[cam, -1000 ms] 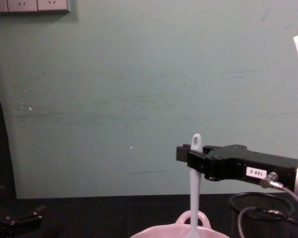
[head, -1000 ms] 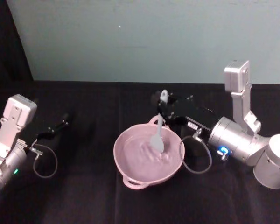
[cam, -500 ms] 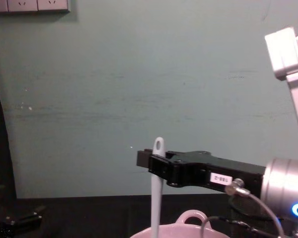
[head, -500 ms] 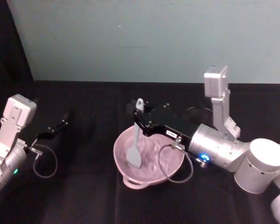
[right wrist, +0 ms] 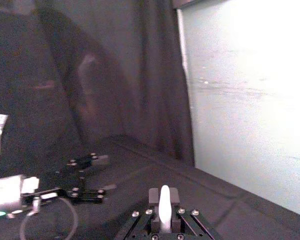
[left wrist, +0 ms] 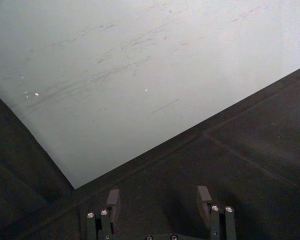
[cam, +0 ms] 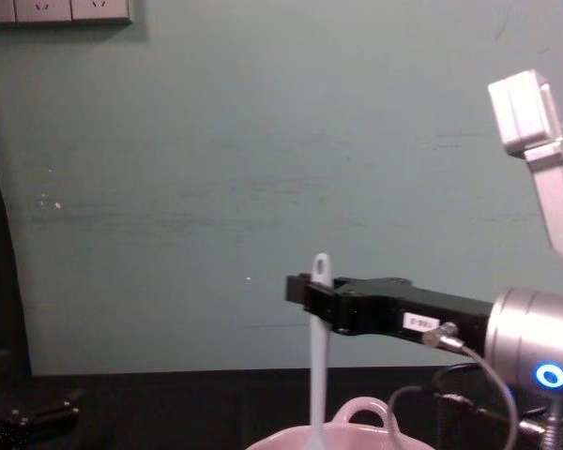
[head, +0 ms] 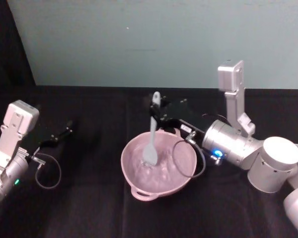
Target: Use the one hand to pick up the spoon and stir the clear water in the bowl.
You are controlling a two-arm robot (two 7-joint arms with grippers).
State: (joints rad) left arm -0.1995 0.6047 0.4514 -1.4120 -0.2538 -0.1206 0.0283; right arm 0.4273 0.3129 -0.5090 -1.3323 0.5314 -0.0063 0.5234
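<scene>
**Left:** the left gripper (left wrist: 158,195) is parked on the black table (head: 89,208), jaws set wide with nothing between them, well apart from the bowl (head: 125,161).

**Centre:** the spoon (head: 152,135) is pinched just under its holed handle end by the closed jaws of the right gripper (head: 155,111). Its long axis is near upright and hangs straight down from the jaws. The paddle head is dipped in the water of the pink bowl, which sits directly beneath them.

**Right:** the right arm reaches in from that side. It is the nearer arm and the one at work.

**Judgement:** stirring is in hand. The next sweep calls for circling the jaws above the bowl, keeping the head clear of the rim.
</scene>
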